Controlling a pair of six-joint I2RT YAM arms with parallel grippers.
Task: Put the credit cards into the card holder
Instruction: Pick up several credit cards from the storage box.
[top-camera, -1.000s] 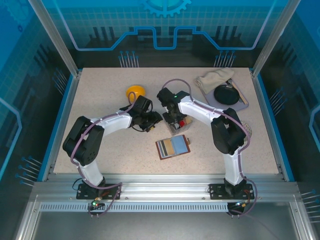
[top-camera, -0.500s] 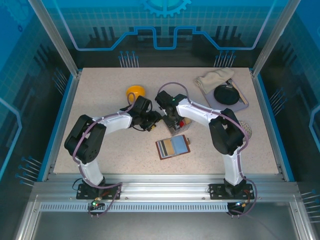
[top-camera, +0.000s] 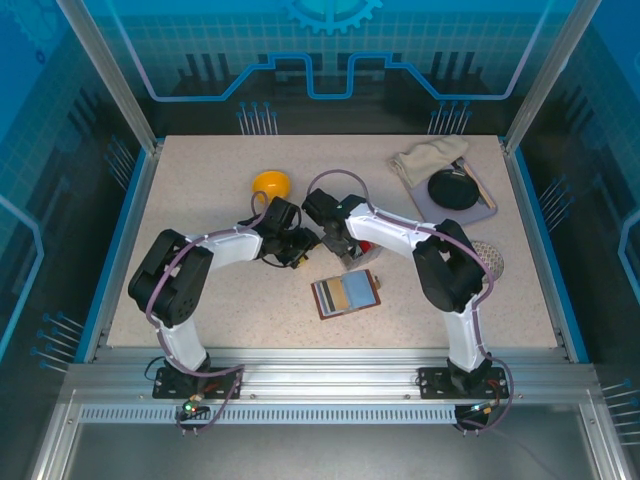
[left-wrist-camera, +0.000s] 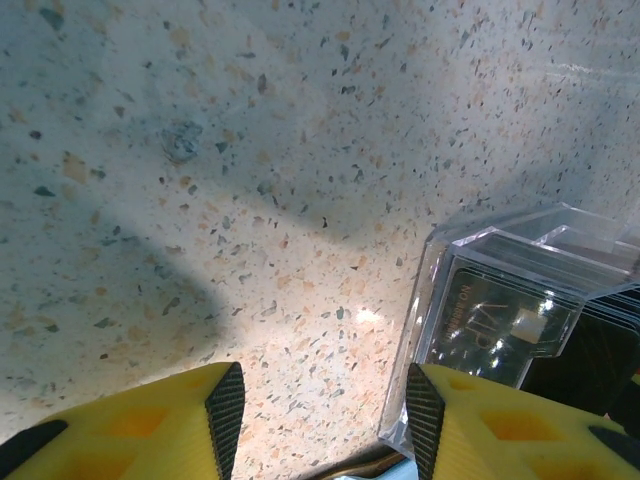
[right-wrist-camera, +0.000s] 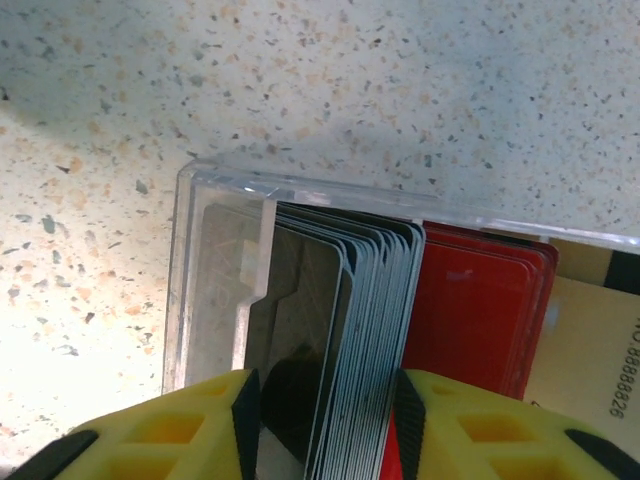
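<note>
The card holder (top-camera: 347, 293) lies open on the table in front of both arms, reddish-brown with grey-blue pockets. Just behind it stands a clear box (right-wrist-camera: 215, 280) holding the credit cards: a leaning stack of grey and black cards (right-wrist-camera: 370, 330) with red cards (right-wrist-camera: 470, 310) on their right. My right gripper (right-wrist-camera: 322, 400) reaches into the box, open, its jaws straddling the grey stack. The right pad is at the stack and a small gap remains on the left. My left gripper (left-wrist-camera: 325, 400) is open over bare table, its right finger beside the box's corner (left-wrist-camera: 500, 300).
A yellow bowl (top-camera: 271, 183) sits behind the left gripper. At the back right a cloth (top-camera: 430, 158) and a black round object (top-camera: 452, 188) rest on a grey tray. A round mesh item (top-camera: 488, 258) lies by the right arm. The left half of the table offers room.
My right gripper has shifted left over the clear box, closer to the left gripper. The left gripper has barely moved.
</note>
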